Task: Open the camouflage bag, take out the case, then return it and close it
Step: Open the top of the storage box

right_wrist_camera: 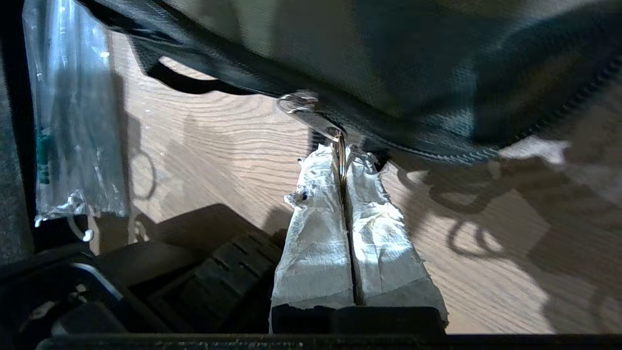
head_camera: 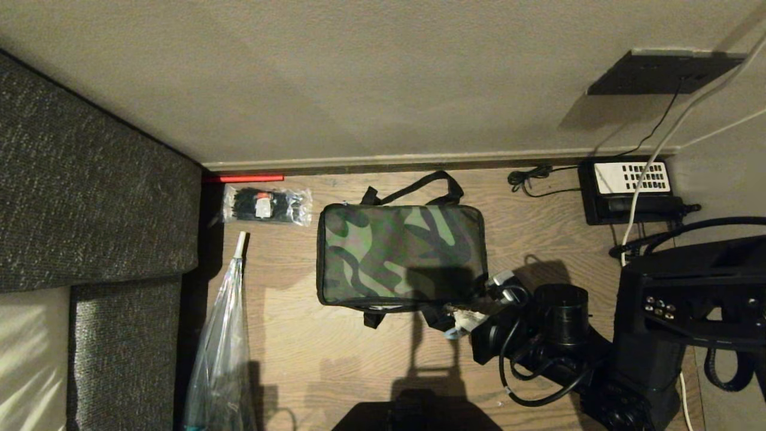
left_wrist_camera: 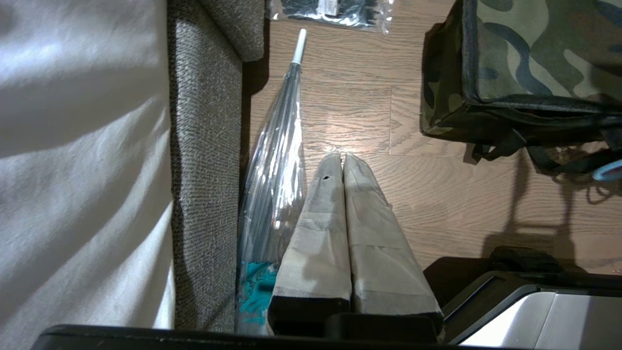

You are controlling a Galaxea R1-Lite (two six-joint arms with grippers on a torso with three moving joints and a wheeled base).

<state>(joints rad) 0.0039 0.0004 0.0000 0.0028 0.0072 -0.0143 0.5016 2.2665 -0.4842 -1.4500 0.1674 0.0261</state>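
closed camouflage bag (head_camera: pixel 401 254) flat on wood floor (head_camera: pixel 335 353), near wall; right gripper (right_wrist_camera: pixel 341 154) at its near right corner, pinched tight on metal zipper pull ring (right_wrist_camera: pixel 341 146); left gripper (left_wrist_camera: pixel 341 160) idle above floor, fingers pressed together, empty

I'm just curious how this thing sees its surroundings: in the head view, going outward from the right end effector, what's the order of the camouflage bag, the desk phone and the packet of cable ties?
1. Camouflage bag: right end effector at its near right corner.
2. Desk phone: far right, by the wall.
3. Packet of cable ties: far left, beyond the bag.
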